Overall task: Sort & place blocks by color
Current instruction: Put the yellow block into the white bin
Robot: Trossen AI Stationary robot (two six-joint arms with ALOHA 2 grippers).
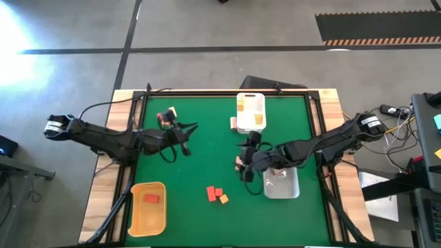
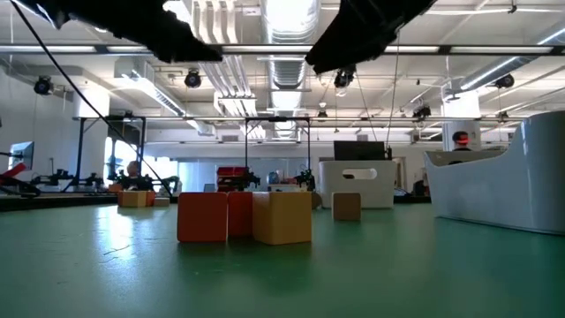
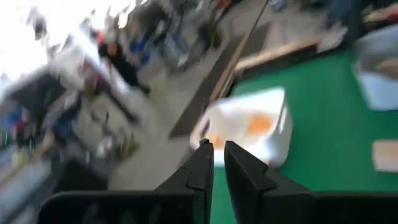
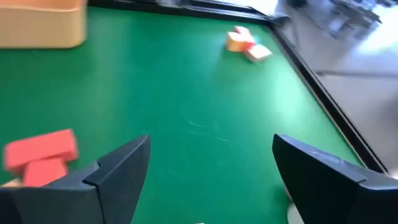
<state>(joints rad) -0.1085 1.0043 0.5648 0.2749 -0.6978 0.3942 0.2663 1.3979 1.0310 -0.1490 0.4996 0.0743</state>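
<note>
Right gripper [image 4: 211, 171] wide open, empty above green table [image 4: 205, 93], left gripper [image 3: 214, 163] seemingly closed, empty

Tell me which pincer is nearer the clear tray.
Right. The right pincer, open, hangs just beside the clear tray, at its edge. The left pincer, shut, sits far across the mat.

Lab hall, exposed ceiling ducts [image 2: 282, 66], concrete floor [image 1: 207, 27]
</note>
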